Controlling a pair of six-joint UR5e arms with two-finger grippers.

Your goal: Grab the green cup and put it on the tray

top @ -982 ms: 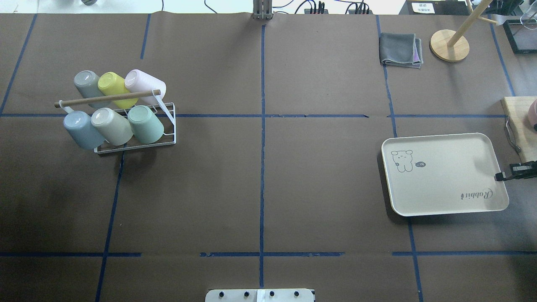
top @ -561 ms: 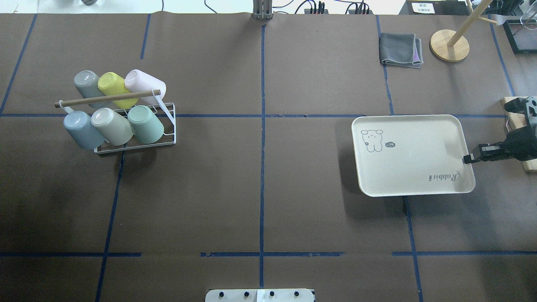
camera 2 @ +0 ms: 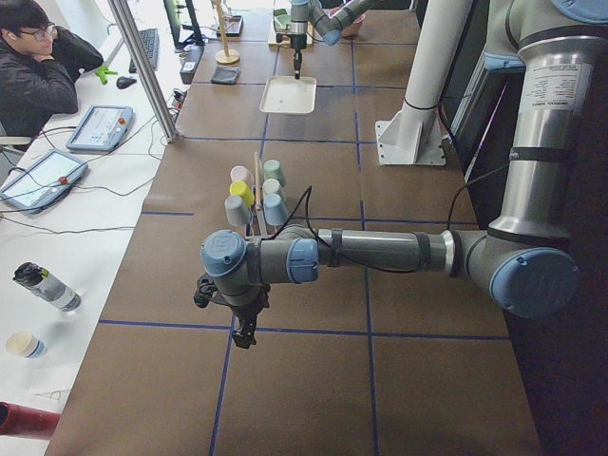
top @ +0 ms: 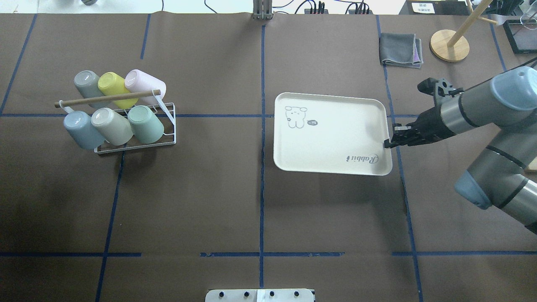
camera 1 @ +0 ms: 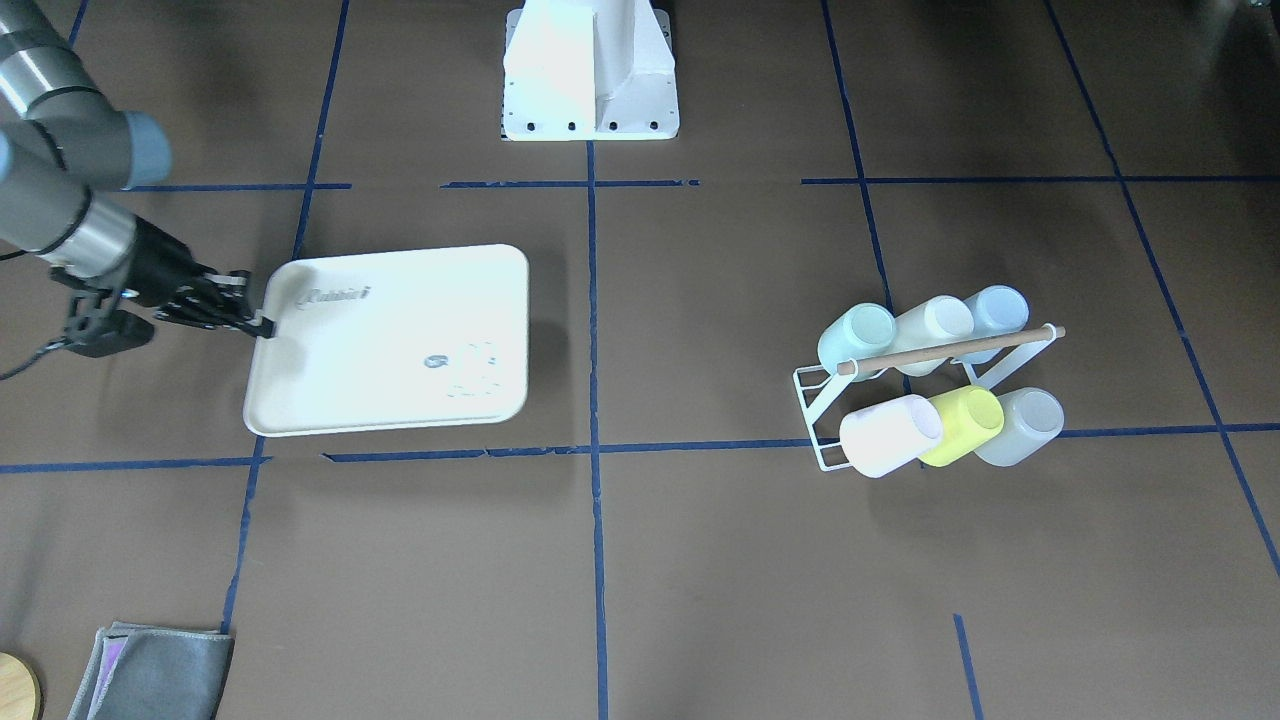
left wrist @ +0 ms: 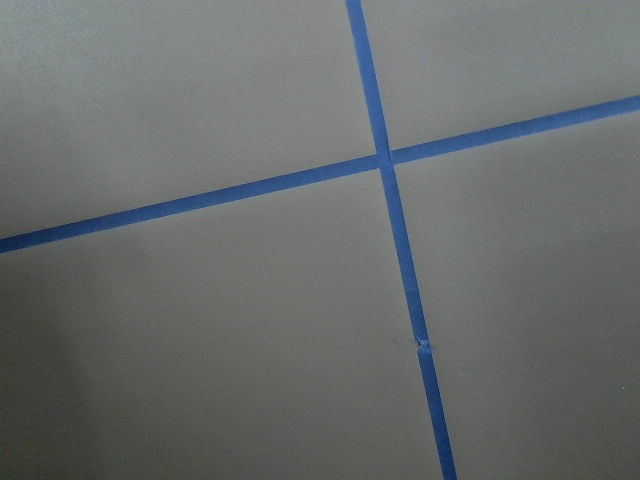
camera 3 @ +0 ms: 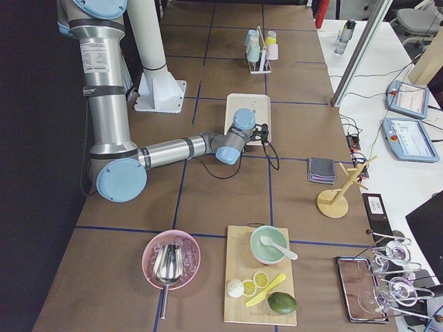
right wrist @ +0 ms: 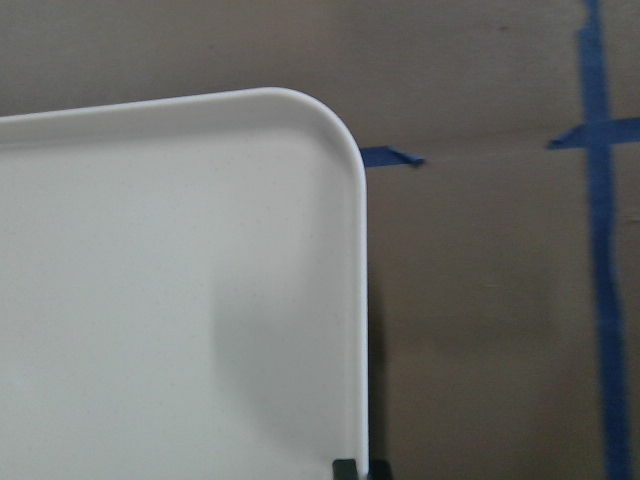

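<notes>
The brown table (top: 260,209) carries everything. The cream tray (top: 331,134) is clamped at its short rim by the right jaws, close to the "Rabbit" corner, and stretches away from them toward the table's middle. Well past the tray's far end from those jaws stands a white wire rack (top: 169,126) with six tilted cups. The green cup (top: 146,124) lies at the rack end closest to the right jaws, beside a beige cup (top: 111,126), well apart from them. The left jaws hang over the table; apart or together, I cannot tell.
</notes>
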